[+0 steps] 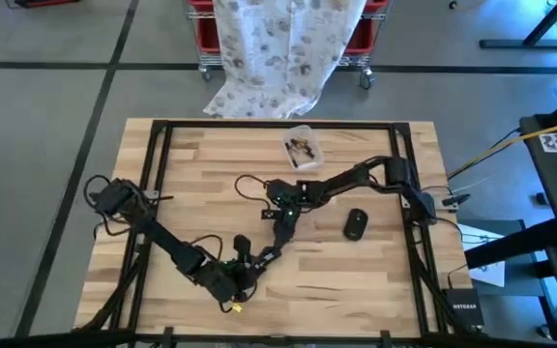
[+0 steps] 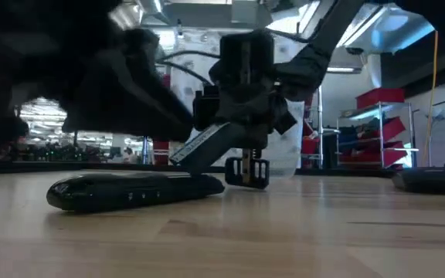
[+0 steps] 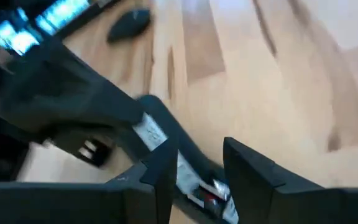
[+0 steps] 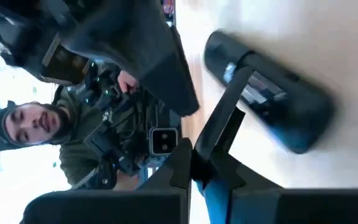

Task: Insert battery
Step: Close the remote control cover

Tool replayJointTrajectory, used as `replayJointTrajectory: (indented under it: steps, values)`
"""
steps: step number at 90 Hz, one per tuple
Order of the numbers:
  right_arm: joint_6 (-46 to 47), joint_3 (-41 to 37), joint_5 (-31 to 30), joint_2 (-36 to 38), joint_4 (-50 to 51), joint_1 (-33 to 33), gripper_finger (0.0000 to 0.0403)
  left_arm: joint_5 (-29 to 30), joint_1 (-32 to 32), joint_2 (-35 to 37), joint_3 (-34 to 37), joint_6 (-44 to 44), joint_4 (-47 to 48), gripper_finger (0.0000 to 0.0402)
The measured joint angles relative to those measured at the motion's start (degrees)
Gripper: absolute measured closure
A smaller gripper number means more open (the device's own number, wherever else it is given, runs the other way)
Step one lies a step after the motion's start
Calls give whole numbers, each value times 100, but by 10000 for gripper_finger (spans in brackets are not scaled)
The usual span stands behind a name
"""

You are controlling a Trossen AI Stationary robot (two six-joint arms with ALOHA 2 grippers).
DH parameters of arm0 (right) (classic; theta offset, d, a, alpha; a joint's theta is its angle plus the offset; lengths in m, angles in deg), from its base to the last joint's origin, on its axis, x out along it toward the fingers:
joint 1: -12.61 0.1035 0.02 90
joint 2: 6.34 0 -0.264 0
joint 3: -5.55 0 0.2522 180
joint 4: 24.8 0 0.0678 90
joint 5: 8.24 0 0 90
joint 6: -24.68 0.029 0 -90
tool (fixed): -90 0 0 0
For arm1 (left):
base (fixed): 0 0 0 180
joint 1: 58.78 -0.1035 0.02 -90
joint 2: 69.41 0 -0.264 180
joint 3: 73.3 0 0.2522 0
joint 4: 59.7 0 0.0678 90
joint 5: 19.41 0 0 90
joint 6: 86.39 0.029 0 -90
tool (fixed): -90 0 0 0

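A long black remote (image 2: 130, 189) lies flat on the wooden table near its front middle, also visible in the right wrist view (image 4: 272, 102). Its back faces up with a white label, and a small red and silver piece (image 3: 211, 190) shows in it, blurred. My left gripper (image 3: 194, 180) (image 1: 235, 277) is open above the remote's near end. My right gripper (image 4: 207, 165) (image 1: 283, 215) is over the far end, shut on a thin black strip (image 2: 207, 143) that slants up from the remote. My left gripper has nothing between its two fingers, which are apart above the remote. The remote stays flat on the table. My right gripper pinches the thin black strip's upper end (image 4: 219, 146) between its two fingers, coming from above. The strip slants down, and its lower end (image 4: 244, 71) rests on the remote.
A dark oval object (image 1: 356, 224) lies on the table to the right of the grippers. A small clear tub (image 1: 303, 148) with little items stands near the far edge. A black frame (image 1: 158, 164) runs around the tabletop. A person shows beyond the table in the right wrist view.
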Motion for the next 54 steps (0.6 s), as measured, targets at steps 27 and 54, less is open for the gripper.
replayJointTrajectory:
  steps: [27, 54]
  values:
    - [-364, 5, -139, 7, 918, -86, 400, -455, -245, 0, 2, -487, 281, 290]
    - [-354, -5, -313, 7, 959, -83, 400, -407, -175, 0, 2, -172, -280, 290]
